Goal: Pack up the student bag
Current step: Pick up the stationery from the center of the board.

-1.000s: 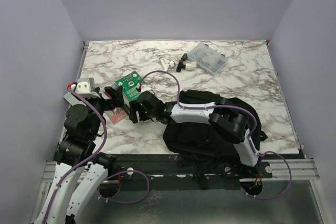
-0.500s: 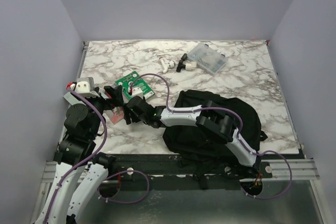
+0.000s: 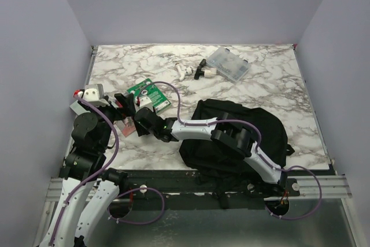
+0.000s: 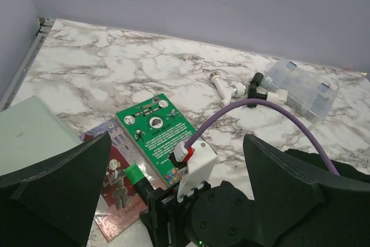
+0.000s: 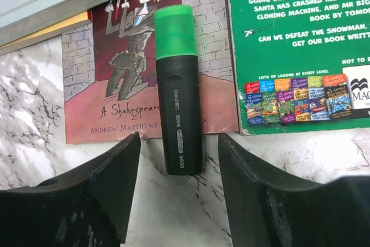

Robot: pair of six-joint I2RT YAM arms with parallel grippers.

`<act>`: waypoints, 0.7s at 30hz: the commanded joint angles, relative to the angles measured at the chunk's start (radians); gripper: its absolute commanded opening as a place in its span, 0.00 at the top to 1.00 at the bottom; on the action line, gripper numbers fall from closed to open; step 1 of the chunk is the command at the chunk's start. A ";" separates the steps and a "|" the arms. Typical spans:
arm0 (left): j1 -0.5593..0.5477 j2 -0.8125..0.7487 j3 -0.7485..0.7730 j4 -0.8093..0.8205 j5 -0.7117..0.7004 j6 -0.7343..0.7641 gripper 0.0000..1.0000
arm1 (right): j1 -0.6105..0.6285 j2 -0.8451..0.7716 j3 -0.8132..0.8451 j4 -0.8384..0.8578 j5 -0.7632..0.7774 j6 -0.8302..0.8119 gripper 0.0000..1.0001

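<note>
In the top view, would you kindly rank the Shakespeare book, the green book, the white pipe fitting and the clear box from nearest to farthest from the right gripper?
1. The Shakespeare book, right by the right gripper, table's left.
2. The green book, just beyond.
3. The white pipe fitting, farther back, mid-table.
4. The clear box, far back, rightmost.

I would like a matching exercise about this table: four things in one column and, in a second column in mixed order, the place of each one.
Things
1. highlighter
2. green book
3. clear plastic box
4. student bag

Places
A. at the far side of the table, beside the white fittings
B. at the near edge, under the right arm
C. inside the open right pincer, partly on a red book
D. flat on the table, back cover up, beside the red book

Pairs: 1-C, 2-D, 3-A, 4-B
</note>
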 commanded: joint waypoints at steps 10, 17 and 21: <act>0.007 0.000 -0.013 0.010 0.008 -0.007 0.02 | 0.028 0.058 0.069 -0.072 0.071 -0.047 0.63; 0.007 0.005 -0.011 0.012 0.013 -0.010 0.02 | 0.028 -0.028 -0.006 -0.043 0.076 -0.048 0.79; 0.007 0.010 -0.013 0.010 0.010 -0.009 0.02 | 0.027 -0.094 -0.056 -0.048 0.086 -0.042 0.89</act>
